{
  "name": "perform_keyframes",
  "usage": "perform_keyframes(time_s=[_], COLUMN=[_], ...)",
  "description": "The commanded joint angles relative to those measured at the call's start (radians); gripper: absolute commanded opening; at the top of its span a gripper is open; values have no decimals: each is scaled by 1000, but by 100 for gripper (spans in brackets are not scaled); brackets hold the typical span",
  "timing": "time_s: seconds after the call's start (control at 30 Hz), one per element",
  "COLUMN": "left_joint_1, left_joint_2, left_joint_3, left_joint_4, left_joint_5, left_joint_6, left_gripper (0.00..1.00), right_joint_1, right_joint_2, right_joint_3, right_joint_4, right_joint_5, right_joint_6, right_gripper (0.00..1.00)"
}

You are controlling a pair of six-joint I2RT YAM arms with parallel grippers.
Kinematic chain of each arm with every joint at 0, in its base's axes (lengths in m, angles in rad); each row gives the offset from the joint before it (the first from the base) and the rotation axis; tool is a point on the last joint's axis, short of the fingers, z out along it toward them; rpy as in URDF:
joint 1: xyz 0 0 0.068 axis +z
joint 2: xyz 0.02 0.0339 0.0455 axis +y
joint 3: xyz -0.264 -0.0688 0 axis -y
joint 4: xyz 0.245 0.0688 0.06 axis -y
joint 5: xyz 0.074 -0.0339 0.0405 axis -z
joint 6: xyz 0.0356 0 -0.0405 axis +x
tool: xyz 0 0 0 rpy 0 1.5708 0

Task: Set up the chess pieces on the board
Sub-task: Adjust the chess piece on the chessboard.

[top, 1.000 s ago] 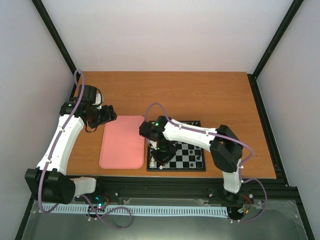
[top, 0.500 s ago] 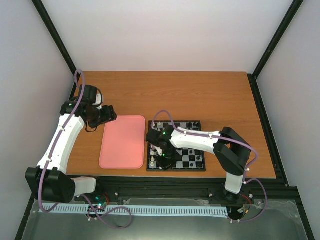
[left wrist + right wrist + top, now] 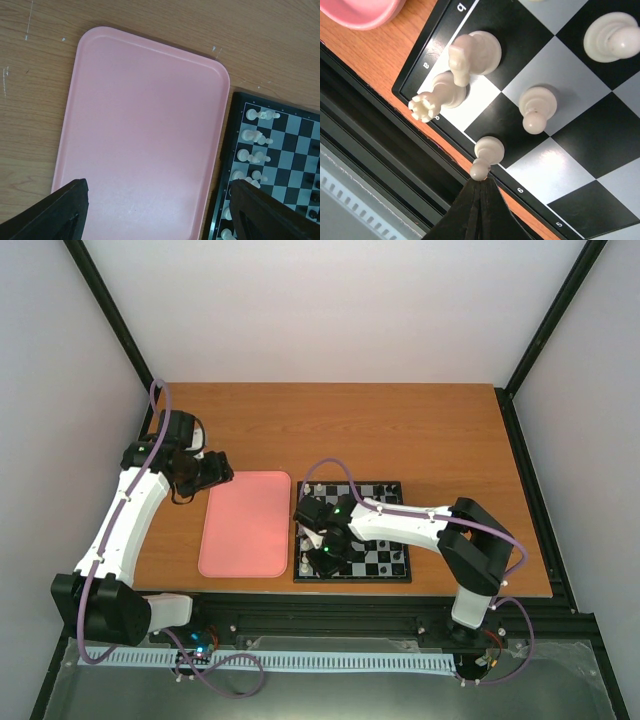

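The small cream chess pieces [image 3: 470,52] stand along the tray-side edge of the black-and-grey checked chessboard [image 3: 427,45]. The board lies on the brown wooden table [image 3: 400,430] just beside the pink rounded plastic tray [image 3: 145,125], but my right arm [image 3: 400,520] covers part of it from above and both wrist views cut it off, so I cannot count them. My right pincer [image 3: 481,182] is pressed fully closed with one cream pawn [image 3: 489,149] touching its tip, pinched or not I cannot tell, while my left pincer [image 3: 159,186] hangs spread wide and empty over the tray.
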Motion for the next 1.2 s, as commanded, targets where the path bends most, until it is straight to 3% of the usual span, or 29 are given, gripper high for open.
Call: perform_keyframes(time_s=[0.0, 0.73, 1.17], left_joint_1=[-3, -4, -3], left_joint_2=[4, -3, -3], left_joint_3=[9, 2, 2], left_joint_4=[-18, -21, -16], left_joint_5=[-12, -16, -17], left_joint_6=[21, 20, 18], left_gripper=[79, 80, 90], right_joint_1=[11, 8, 7], right_joint_2=[9, 37, -77], right_joint_3=[19, 48, 49], right_joint_4=[16, 12, -136], right_joint_5=[-7, 72, 62], right_joint_6=[-17, -7, -11], right_gripper=[3, 3, 3])
